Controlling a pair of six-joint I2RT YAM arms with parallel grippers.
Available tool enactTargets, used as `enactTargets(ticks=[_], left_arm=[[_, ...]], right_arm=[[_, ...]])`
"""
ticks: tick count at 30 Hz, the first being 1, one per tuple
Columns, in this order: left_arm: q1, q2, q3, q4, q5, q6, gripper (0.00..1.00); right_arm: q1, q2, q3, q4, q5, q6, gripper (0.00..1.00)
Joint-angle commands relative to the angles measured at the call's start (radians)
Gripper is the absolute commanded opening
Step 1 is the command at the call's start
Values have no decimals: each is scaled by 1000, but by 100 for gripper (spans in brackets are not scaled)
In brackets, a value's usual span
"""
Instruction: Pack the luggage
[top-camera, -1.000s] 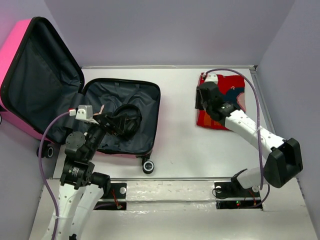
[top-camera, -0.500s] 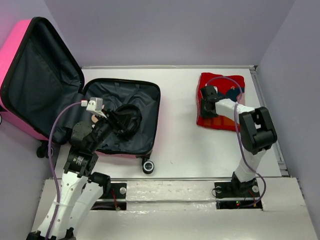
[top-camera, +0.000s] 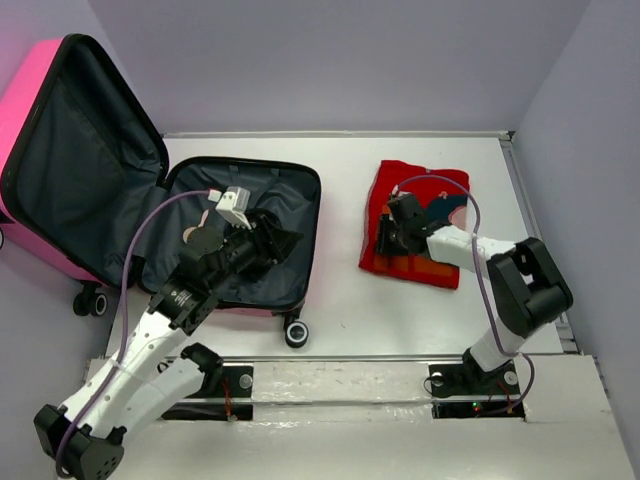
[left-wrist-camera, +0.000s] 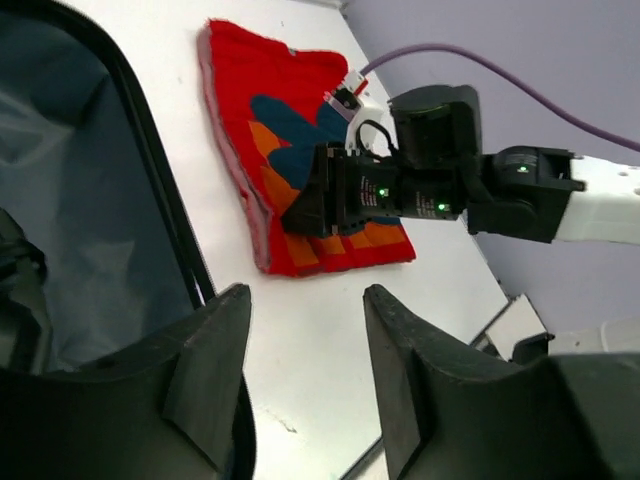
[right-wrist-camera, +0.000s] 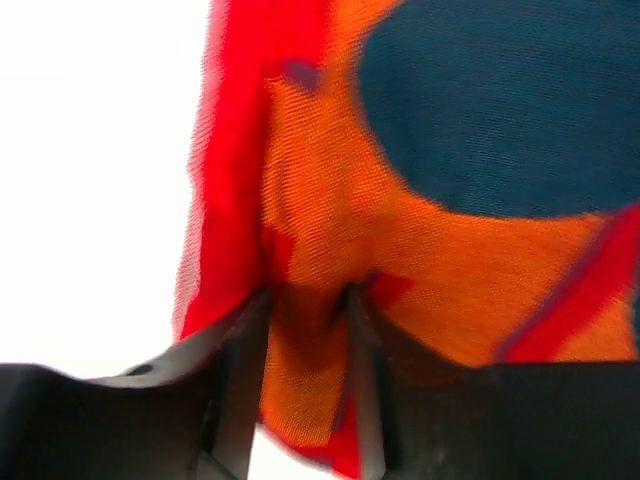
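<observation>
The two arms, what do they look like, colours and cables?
Left arm and right arm alike: white links, bulky black joints, a lilac cable looping along each. Fingers are black; small green lights glow by the right wrist.

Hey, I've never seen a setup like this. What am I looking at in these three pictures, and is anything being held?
These are two robot arms bolted to a white table. One picture looks down from above; the other two come from a camera on each wrist. An open pink suitcase lies on the left, a folded red cloth on the right. The left tool hovers open and empty over the suitcase. The right tool pinches a fold of the cloth; its wrist picture shows that up close.
</observation>
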Motion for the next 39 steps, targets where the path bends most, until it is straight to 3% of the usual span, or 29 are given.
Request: enactTargets(ticks=[1, 2, 6, 10, 14, 17, 21, 28, 33, 39], left_arm=[[-132, 79, 83, 45, -142, -8, 65], [-170, 100, 93, 45, -185, -8, 66], [-429, 293, 175, 46, -411, 15, 78], [-500, 490, 264, 46, -547, 43, 85], [-509, 668, 343, 39, -598, 67, 86], [-509, 807, 429, 14, -636, 84, 88], [-508, 961, 538, -23, -665, 94, 92], [-469, 1182, 650, -69, -661, 88, 94], [-408, 1231, 626, -35, -551, 71, 94], [-396, 1289, 635, -35, -518, 74, 94]], right_arm=[[24, -164, -37, 19, -36, 74, 63], [24, -196, -32, 19, -26, 68, 68], [-53, -374, -43, -50, 6, 33, 69], [-171, -465, -105, -59, 21, 13, 70], [-327, -479, -135, -27, 14, -10, 74], [-468, -451, -127, 9, -74, -4, 76], [-579, -324, -95, 85, -195, 29, 84], [-628, -99, -6, 157, -255, 88, 87], [-637, 14, 48, 203, -262, 98, 88], [-647, 139, 123, 224, -282, 123, 88]])
